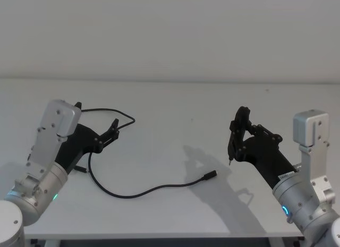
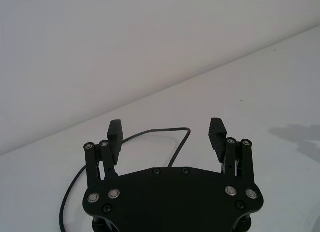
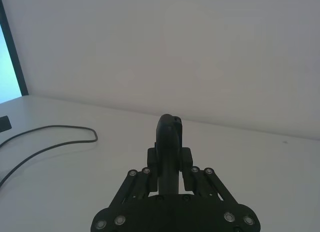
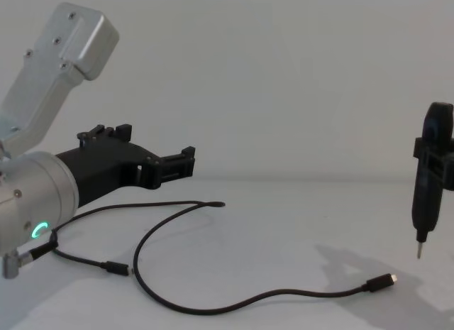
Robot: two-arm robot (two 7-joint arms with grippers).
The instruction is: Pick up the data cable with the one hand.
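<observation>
The data cable lies loose on the white table. Its hairpin bend sits just ahead of and below the left gripper, untouched. From beneath that gripper the cord swings back toward the robot. It then curves away to the gripper's right, ending well apart from it in a silver-tipped plug. A second plug rests below the left gripper's wrist.

The left gripper hangs above the table, reaching forward almost level from its silver wrist with the green ring. Its fingers are spread wide and hold nothing.

Far to the left gripper's right, the right gripper is raised clear of the table. It is clamped on a pen-shaped tool whose needle tip points down.
</observation>
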